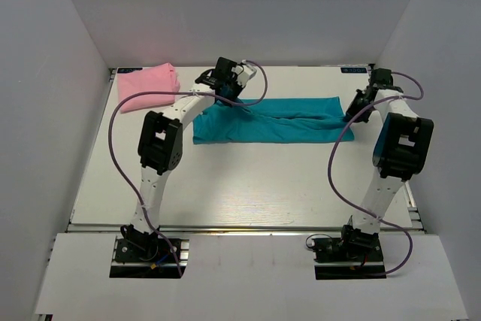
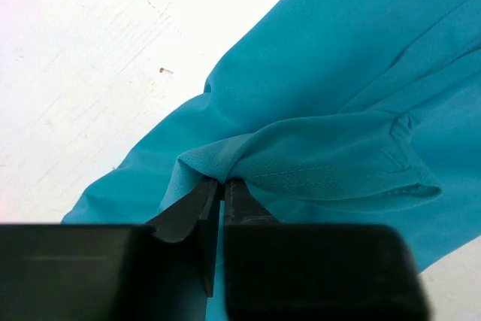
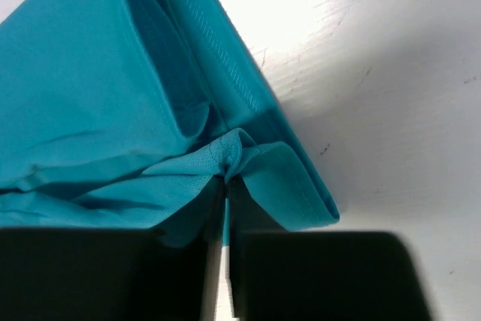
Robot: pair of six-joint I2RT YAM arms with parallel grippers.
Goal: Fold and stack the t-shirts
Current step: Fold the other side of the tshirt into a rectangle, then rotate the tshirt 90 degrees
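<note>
A teal t-shirt point(image 1: 270, 122) lies folded into a long strip across the far middle of the table. My left gripper point(image 1: 229, 94) is shut on its back edge, left of the middle; in the left wrist view the fingers pinch a bunched fold of teal cloth point(image 2: 219, 180). My right gripper point(image 1: 353, 107) is shut on the shirt's far right edge, with a puckered hem point(image 3: 228, 174) between the fingers in the right wrist view. A folded pink t-shirt point(image 1: 147, 86) lies at the far left corner.
White walls close the table on the left, right and back. Purple cables loop from both arms over the table. The table's bare white top point(image 1: 248, 182) lies between the teal shirt and the arm bases.
</note>
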